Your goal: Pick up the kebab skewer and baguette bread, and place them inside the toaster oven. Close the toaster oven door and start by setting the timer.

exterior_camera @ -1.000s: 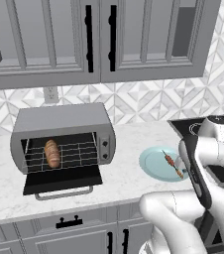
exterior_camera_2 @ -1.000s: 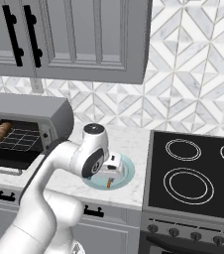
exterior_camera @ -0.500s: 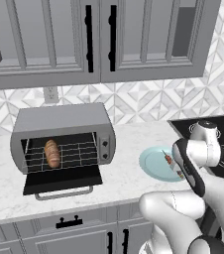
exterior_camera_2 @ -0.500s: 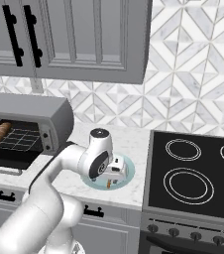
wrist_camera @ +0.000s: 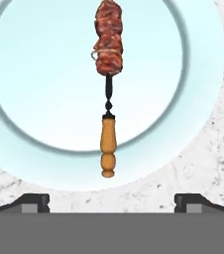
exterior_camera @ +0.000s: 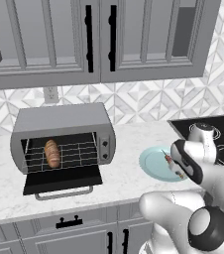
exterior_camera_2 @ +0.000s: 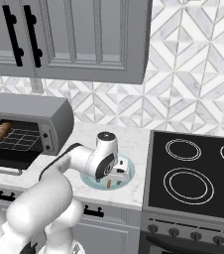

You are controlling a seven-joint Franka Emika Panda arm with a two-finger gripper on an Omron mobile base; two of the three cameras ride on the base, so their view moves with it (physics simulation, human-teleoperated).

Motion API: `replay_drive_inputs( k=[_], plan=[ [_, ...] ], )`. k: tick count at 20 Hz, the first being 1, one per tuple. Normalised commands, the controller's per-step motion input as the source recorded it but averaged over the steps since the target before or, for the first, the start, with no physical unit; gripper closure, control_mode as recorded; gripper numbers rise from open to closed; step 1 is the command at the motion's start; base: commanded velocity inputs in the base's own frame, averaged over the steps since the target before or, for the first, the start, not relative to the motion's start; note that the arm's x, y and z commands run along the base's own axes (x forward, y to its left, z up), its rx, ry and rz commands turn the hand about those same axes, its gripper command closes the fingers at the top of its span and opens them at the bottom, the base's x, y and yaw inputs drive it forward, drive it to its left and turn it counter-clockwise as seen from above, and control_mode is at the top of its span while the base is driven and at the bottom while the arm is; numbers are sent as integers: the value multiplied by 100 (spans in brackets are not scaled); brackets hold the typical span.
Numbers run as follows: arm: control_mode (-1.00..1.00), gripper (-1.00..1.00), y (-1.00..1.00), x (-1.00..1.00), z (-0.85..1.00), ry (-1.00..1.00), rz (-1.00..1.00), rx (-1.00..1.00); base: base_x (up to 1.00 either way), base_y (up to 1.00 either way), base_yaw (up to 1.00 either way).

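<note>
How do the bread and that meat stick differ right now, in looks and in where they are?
The baguette bread is a plump golden-brown loaf; the kebab skewer is a thin stick with reddish-brown meat chunks and a wooden handle. The bread lies on the wire rack inside the toaster oven; the skewer lies on a pale blue plate on the counter. The open gripper hovers over the skewer, far from the bread. Both lie flat, unheld.

Even, bright rendered light; soft faint shadows; no glare; hand view slightly blurred, pixelated.
</note>
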Motion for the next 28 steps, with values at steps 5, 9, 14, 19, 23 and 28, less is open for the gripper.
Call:
replay_drive_inputs(
  k=[5, 9, 14, 19, 23, 28],
  plan=[
    [-100, -100, -8, 15, -27, 0, 0, 1, 0, 0, 0],
    [-100, -100, 0, 11, -17, 0, 0, 0, 0, 0, 0],
    [-100, -100, 0, 16, -12, 0, 0, 0, 0, 0, 0],
    [-100, -100, 0, 14, -12, 0, 0, 0, 0, 0, 0],
    [-100, -100, 0, 10, -16, 0, 0, 0, 0, 0, 0],
    [-100, -100, 1, 6, -11, 0, 0, 0, 0, 0, 0]
  ],
)
